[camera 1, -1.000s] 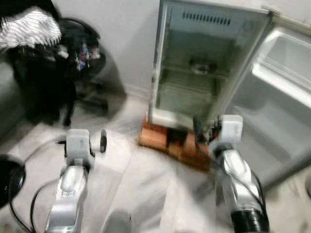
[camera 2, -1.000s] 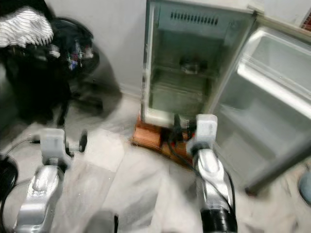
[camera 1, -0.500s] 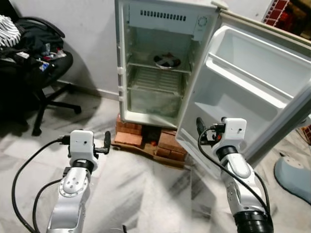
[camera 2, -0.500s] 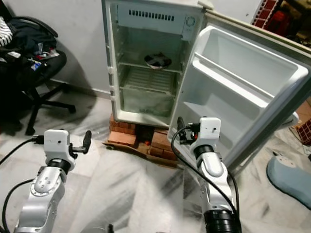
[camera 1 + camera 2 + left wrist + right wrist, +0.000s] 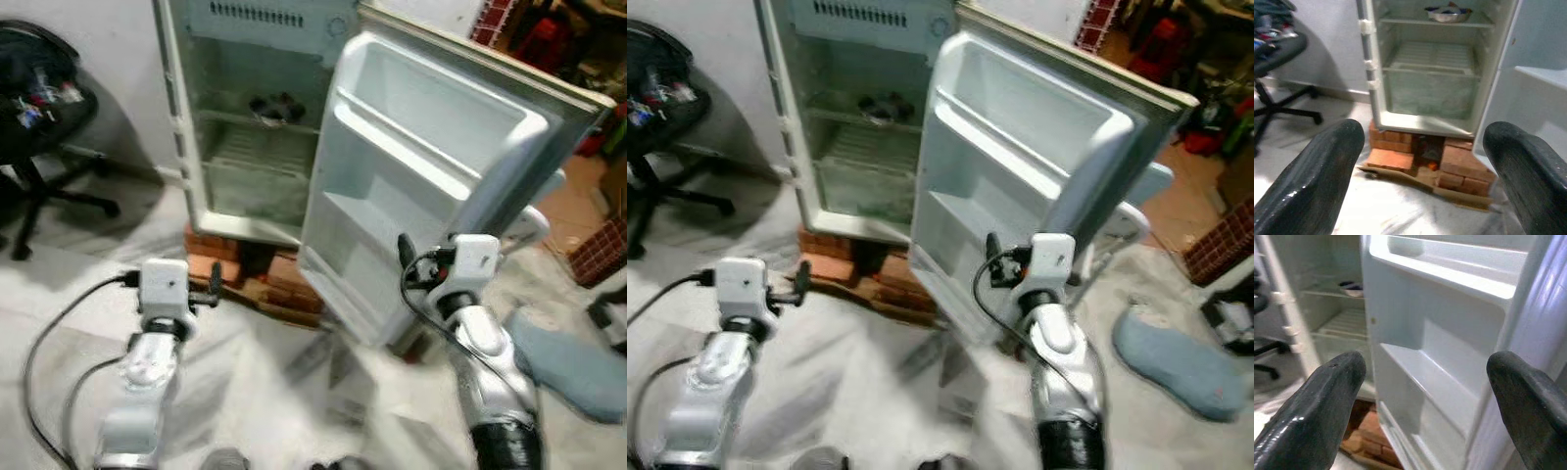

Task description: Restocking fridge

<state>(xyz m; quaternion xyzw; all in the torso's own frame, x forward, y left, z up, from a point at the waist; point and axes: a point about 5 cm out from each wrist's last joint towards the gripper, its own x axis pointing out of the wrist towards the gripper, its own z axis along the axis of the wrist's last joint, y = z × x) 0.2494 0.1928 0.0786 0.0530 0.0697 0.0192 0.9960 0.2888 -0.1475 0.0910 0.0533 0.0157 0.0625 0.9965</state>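
- Small white fridge (image 5: 257, 127) standing open on a base of red bricks (image 5: 265, 279), now further toward the left of the head views than half a second ago; whole scene shifted, so camera movement rather than any move of the things.
- White fridge door (image 5: 421, 186) with moulded shelves swung wide, now in the centre of the head views and larger than before.
- Silver steel bowl (image 5: 1448, 12) sitting on the upper wire shelf inside, same place as earlier.
- Black office chair (image 5: 34, 117) heaped with clothes at the far left, more cut off by the edge than before.
- Pale blue flat object (image 5: 1176, 357) lying on the marble floor (image 5: 294, 392) at the right, more of it visible than earlier.
- Left claw (image 5: 1422, 166) held low in front of the fridge opening, fingers spread wide, gripping nothing.
- Right claw (image 5: 1425, 406) raised toward the door's inner shelves, fingers likewise wide apart and empty.
- Both arms posed as in the earlier frame.
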